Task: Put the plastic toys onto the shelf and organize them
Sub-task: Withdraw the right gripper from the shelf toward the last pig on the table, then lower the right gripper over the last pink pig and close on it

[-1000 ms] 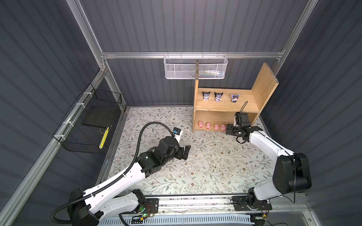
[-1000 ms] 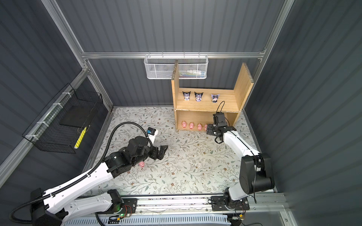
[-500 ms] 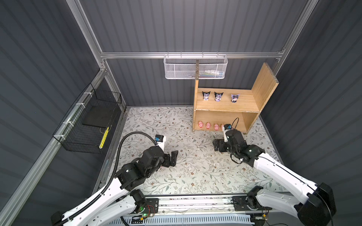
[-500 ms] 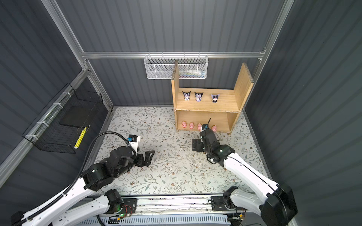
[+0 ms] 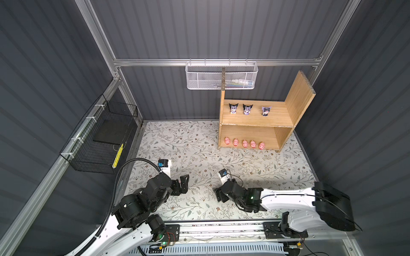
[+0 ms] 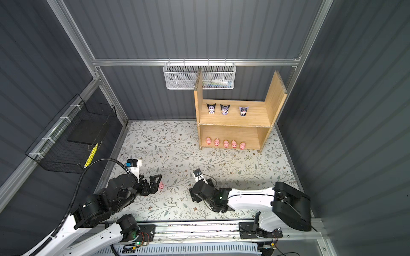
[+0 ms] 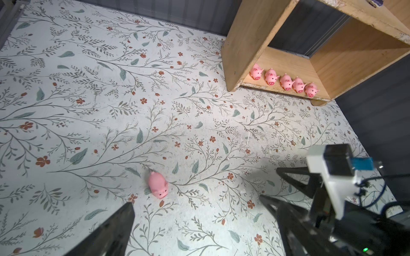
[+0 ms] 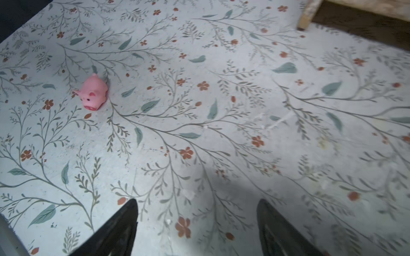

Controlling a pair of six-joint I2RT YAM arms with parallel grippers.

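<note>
I have the shelf [image 5: 299, 99] standing at the far right of the floral surface [image 5: 188, 137], against the back wall. Its upper level holds three horned-hood figurines [image 5: 246, 109] in a row, two with black hoods on the left and a lavender one on the right, all upright. Its lower level holds five pink pigs [image 5: 244, 143], lined up along the front edge from the left side board toward the middle, snouts facing out. The right part of that level is bare wood.

A sixth pig [image 7: 158, 185] lies out on the surface, well apart from the shelf and just beside the left gripper [image 6: 157, 183]. That gripper is spread wide with nothing in it. The right gripper [image 8: 197, 201] is low over the surface near the middle, its jaws also apart and holding nothing, and the loose pig is off to one side of it.

The white mesh basket [image 5: 204, 77] hanging on the back rail has a pale tube-like item [image 5: 240, 83] in it, which I can't identify. The black wire basket [image 5: 99, 141] on the left wall holds a dark flat slab [image 5: 109, 133] and a yellow strip [image 5: 117, 155].
</note>
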